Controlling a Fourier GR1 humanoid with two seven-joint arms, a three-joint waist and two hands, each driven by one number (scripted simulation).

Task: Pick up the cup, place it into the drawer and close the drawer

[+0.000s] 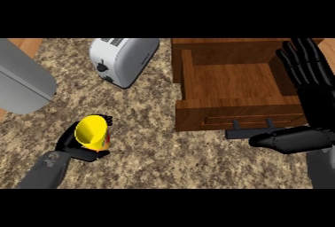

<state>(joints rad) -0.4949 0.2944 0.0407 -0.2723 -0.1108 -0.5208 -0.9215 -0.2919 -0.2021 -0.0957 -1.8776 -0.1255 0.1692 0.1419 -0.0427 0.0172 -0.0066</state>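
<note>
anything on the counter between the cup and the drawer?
Nothing: in the head view only bare counter lies between the cup, with the left hand open around it, and the open drawer. The toaster stands farther back.

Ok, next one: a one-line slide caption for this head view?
Left hand is open around the yellow cup on the counter; open wooden drawer waits beside the open right hand.

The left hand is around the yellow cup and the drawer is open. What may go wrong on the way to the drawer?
1. The cup is not yet gripped by the left hand, so it might slip or land on its side.
2. Its path to the open drawer runs near the toaster and the drawer's front wall; it could bump either.
3. The right hand rests open beside the drawer's right side, its thumb near the handle, and may hinder placing.
</note>
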